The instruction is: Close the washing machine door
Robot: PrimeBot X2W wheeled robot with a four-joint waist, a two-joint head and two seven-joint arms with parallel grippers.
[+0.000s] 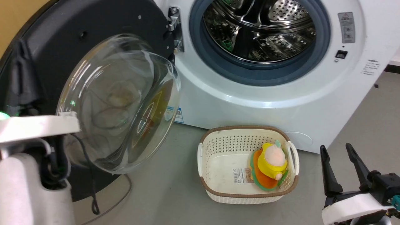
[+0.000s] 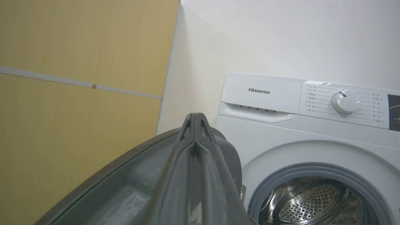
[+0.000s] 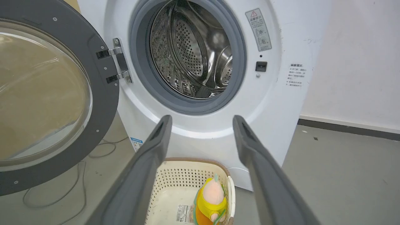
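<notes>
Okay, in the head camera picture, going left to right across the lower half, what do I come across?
Large round glossy black washing machine door with its clear glass bowl window → cream perforated plastic basket with a brown rim → right gripper, its two long dark fingers apart.

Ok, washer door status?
Left gripper shut, by rim of large round glossy black door; right gripper open. Door wide open. Cream perforated basket on floor before machine, maybe in swing path.

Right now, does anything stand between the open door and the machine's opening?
Nothing visible does. The washing machine door stands open left of the opening in the washing machine; the basket sits on the floor below it and looks low enough to clear.
</notes>
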